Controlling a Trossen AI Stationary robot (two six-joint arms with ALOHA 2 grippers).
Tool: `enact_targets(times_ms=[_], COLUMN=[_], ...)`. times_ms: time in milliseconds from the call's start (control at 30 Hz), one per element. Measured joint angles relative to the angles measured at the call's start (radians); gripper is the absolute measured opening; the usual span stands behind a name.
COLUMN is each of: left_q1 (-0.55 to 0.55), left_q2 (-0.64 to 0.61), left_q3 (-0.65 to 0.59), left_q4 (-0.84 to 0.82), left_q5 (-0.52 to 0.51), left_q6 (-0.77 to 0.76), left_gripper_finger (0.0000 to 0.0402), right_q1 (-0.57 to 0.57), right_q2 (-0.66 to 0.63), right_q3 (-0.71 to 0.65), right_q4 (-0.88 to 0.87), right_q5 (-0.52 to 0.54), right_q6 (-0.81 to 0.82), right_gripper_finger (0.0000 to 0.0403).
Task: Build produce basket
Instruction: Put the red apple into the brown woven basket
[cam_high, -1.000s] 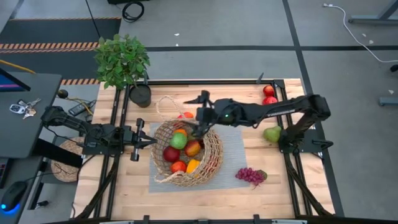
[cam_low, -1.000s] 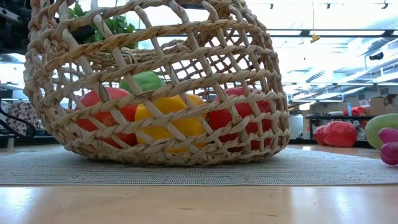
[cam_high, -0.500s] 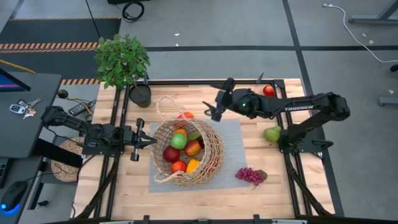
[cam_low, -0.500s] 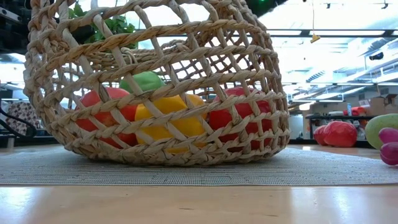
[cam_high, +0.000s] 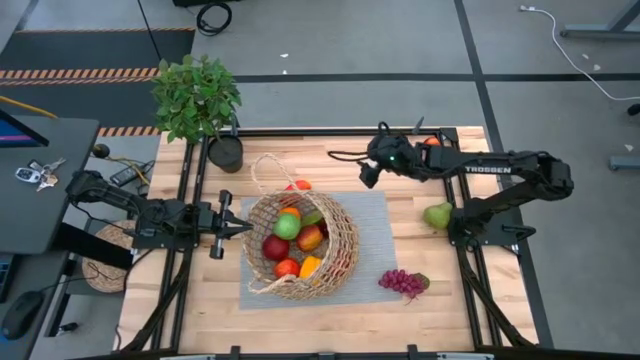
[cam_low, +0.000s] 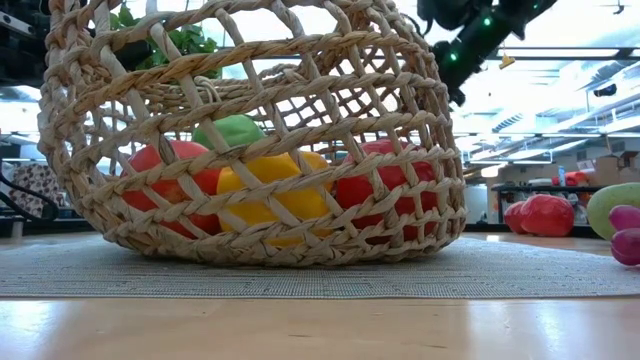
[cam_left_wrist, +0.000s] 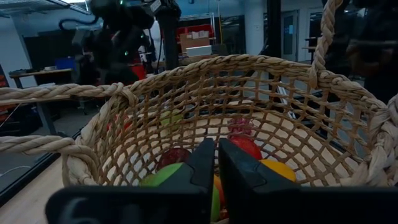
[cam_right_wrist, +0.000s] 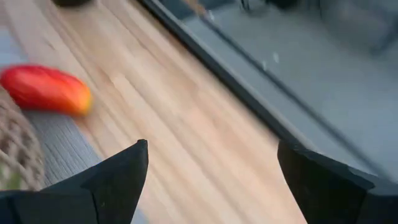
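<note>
The basket (cam_high: 303, 243) at bench centre already holds several fruits, while the grapes (cam_high: 403, 283) at 4 o'clock, pear (cam_high: 437, 215) at 3 o'clock and red apples (cam_high: 432, 143) at 1 o'clock remain outside, right end effector (cam_high: 352, 167) released and empty, left end effector (cam_high: 233, 227) clenched.

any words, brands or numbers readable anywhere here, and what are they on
"TROSSEN" reads in white letters along the forearm of the right arm, seen in the high view.
A red and white shape shows at the edge of the monitor on the side desk, too small to read.
Nothing readable on the basket, the produce, the mat or the plant pot.
</note>
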Motion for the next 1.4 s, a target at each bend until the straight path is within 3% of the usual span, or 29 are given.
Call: enact_targets(times_ms=[200, 400, 667, 867, 1133, 1400], left_q1=[0.000, 0.000, 0.000, 0.000, 0.000, 0.000], left_q2=[0.000, 0.000, 0.000, 0.000, 0.000, 0.000], left_q3=[0.000, 0.000, 0.000, 0.000, 0.000, 0.000], left_q4=[0.000, 0.000, 0.000, 0.000, 0.000, 0.000], left_q5=[0.000, 0.000, 0.000, 0.000, 0.000, 0.000], left_q6=[0.000, 0.000, 0.000, 0.000, 0.000, 0.000], left_gripper_finger=[0.0032, 0.0035, 0.0028, 0.0036, 0.0028, 0.0035], right_q1=[-0.045, -0.104, -0.341, -0.493, -0.568, -0.642], right_q2=[0.009, 0.009, 0.009, 0.014, 0.166, 0.319], right_q3=[0.000, -0.013, -0.015, -0.015, -0.003, 0.131], right_q4=[-0.192, -0.281, -0.356, -0.407, -0.457, -0.548], right_q5=[0.005, 0.108, 0.078, -0.010, 0.001, 0.014], right_q6=[0.178, 0.265, 0.291, 0.268, 0.233, 0.234], right_gripper_finger=[0.0361, 0.0361, 0.0359, 0.0358, 0.0358, 0.0358])
